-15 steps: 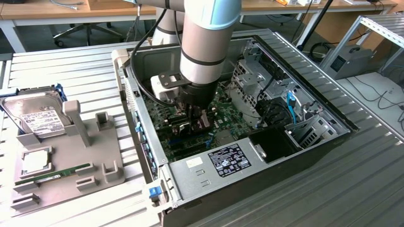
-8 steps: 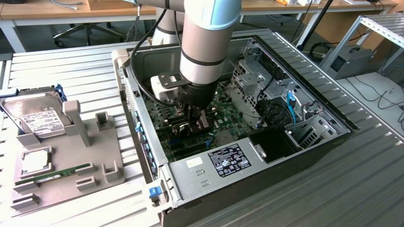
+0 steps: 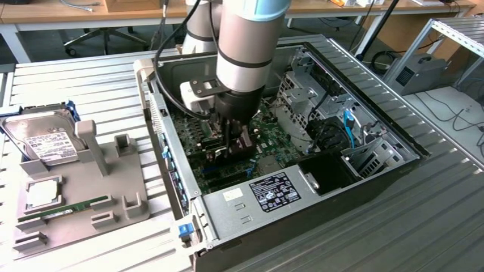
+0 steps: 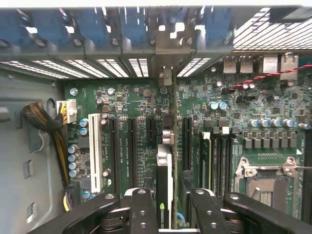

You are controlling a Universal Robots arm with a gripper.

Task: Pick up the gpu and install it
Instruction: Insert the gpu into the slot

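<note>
I'm down inside the open computer case (image 3: 393, 147), my gripper (image 4: 168, 207) straddling the gpu (image 4: 168, 161). The card stands on edge between my fingers (image 4: 141, 209), running across the green motherboard (image 4: 126, 102) to the rear bracket slots. My jaws sit parted, a sliver of gap on either side, not clamping it.

gpu (image 4: 167, 161) upright in motherboard (image 4: 131, 105) slot, inside computer case (image 3: 250, 218), tool (image 4: 168, 207) astride it
</note>
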